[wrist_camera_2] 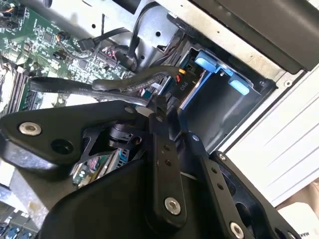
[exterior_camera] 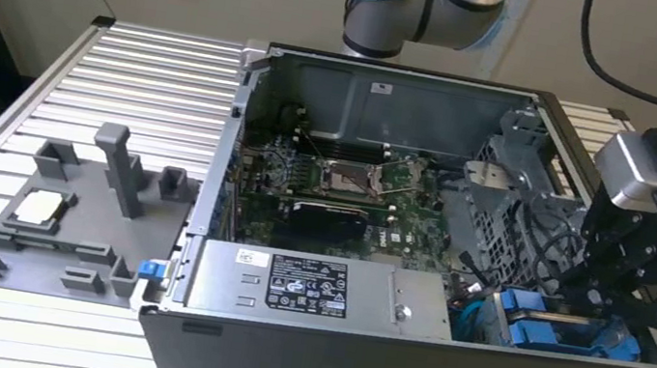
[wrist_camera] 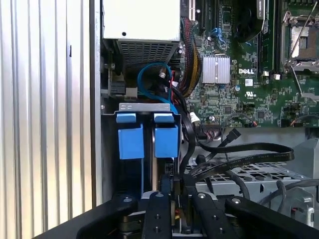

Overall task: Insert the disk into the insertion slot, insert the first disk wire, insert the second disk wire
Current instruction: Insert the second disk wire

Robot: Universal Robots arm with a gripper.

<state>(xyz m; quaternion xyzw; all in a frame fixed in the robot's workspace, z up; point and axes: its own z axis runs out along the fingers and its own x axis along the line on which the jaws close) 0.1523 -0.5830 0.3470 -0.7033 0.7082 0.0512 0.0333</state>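
Open computer case (exterior_camera: 422, 257) lies on a slatted metal table (exterior_camera: 120, 94), its side panel off. Green motherboard (exterior_camera: 342, 186) sits mid-case; silver labelled power-supply box (exterior_camera: 319, 290) runs along the near wall in the exterior view. Grey fixture block (exterior_camera: 63, 213) with upright posts stands on the table at the exterior view's left, well apart from the arm. The gripper (exterior_camera: 604, 299) hangs inside the case at the exterior view's right, low over the drive bay corner. The disk (exterior_camera: 547, 334), in its bright blue carrier, sits down in the insertion slot (wrist_camera: 147, 107), a grey sheet-metal bay beside the power supply; the blue end tabs (wrist_camera: 130, 134) stand side by side at the bay mouth in the first wrist view. In the second wrist view the blue tabs (wrist_camera_2: 217, 69) show past the fingers (wrist_camera_2: 159, 149), set in the bay against the case wall. Fingers are drawn narrow, close together, with a black wire connector (wrist_camera_2: 177, 84) at their tips near the drive's end; whether they actually pinch it cannot be told. Flat black cables (wrist_camera: 244, 152) loop from the board area toward the gripper (wrist_camera: 177, 199). A blue cable (wrist_camera: 149, 74) curls behind the bay by the power supply.
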